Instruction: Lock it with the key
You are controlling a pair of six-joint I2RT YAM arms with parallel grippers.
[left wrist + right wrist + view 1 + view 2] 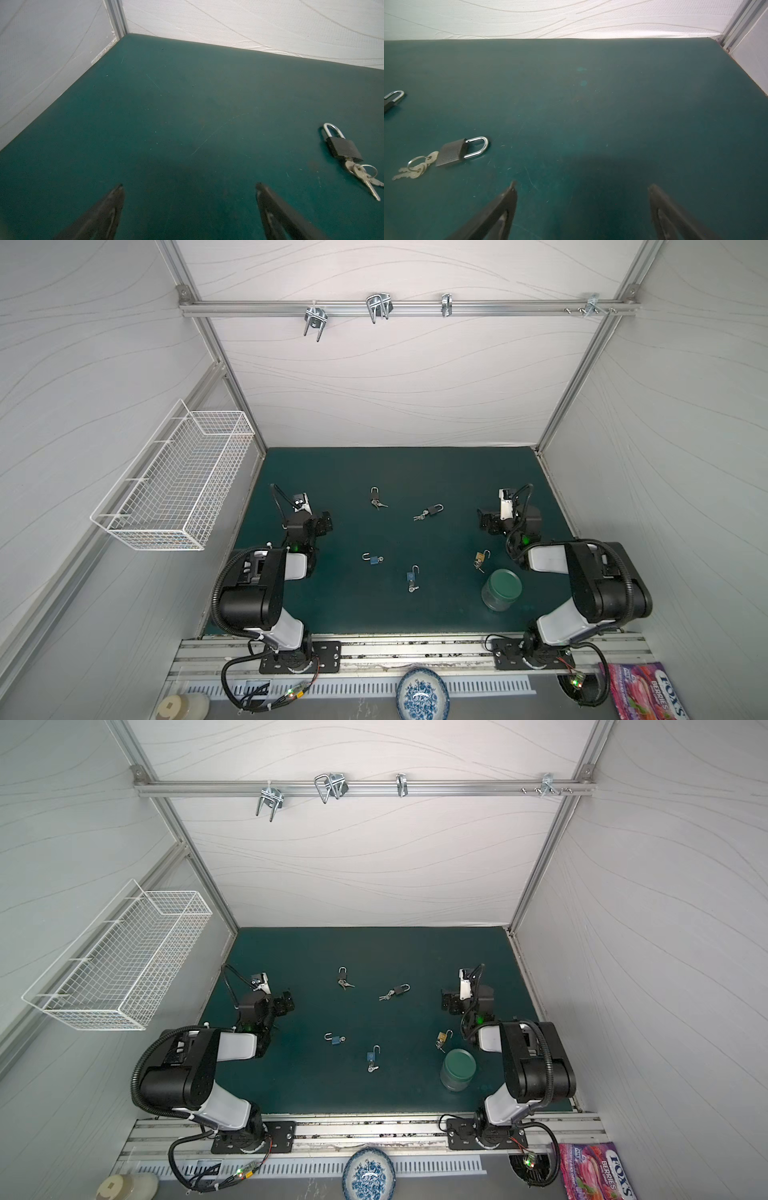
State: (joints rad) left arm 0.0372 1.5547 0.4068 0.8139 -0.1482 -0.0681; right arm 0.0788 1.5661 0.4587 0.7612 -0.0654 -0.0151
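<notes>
padlock (344,149) lies apparently well clear of left fingers (113,204).

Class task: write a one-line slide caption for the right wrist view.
Open, empty right hand above the green mat, a black padlock and its ringed keys lying nearby.

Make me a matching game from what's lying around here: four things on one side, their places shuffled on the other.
Things: 1 wire basket; 2 jar; 3 patterned bowl; 4 brass padlock.
Places: A lying on the green mat, close to the jar; B hung on the left wall; C off the mat, at the bottom edge of both top views; D standing on the mat near the right arm.
Pairs: 1-B, 2-D, 3-C, 4-A.
</notes>
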